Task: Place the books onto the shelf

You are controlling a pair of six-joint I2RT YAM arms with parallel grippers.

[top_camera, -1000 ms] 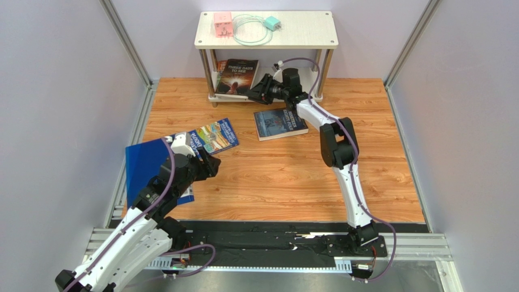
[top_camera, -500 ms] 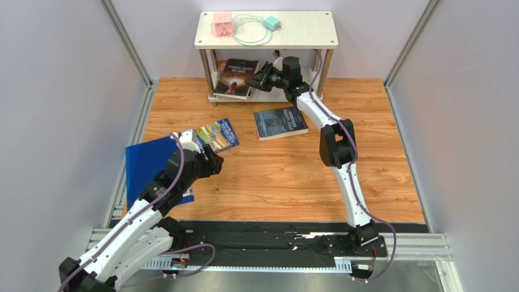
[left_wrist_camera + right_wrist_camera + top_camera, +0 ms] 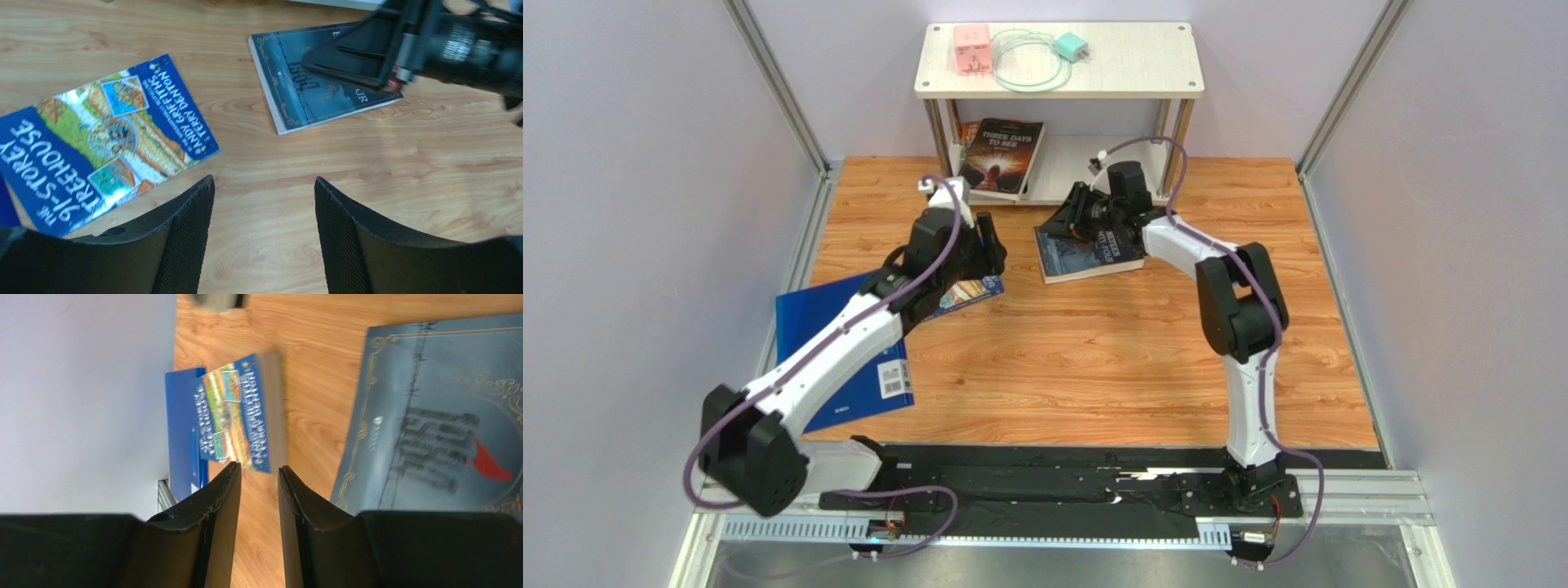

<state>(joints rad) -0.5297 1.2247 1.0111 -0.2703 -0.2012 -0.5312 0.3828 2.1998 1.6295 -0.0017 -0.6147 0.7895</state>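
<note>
The shelf (image 3: 1136, 61) stands at the back. On its lower board the black "Three Days to See" book (image 3: 1001, 157) lies on top of an orange one. A dark blue-grey book (image 3: 1100, 255) (image 3: 319, 92) (image 3: 442, 416) lies flat on the floor in front. My right gripper (image 3: 1066, 218) (image 3: 259, 467) hovers at that book's left edge, jaws a narrow gap apart, holding nothing. A bright cartoon book (image 3: 962, 294) (image 3: 104, 144) (image 3: 236, 419) lies left of it. My left gripper (image 3: 989, 245) (image 3: 264, 179) hangs open over bare floor just beside it.
A pink box (image 3: 970, 47) and a teal plug with coiled cable (image 3: 1036, 59) sit on the shelf's top board. A large blue folder (image 3: 840, 349) (image 3: 183, 429) lies at the left edge of the wooden floor. Grey walls close in both sides.
My right gripper drew back out of the shelf's lower tier and dropped to the dark blue-grey book. My left arm stretched forward from over the folder, past the cartoon book.
</note>
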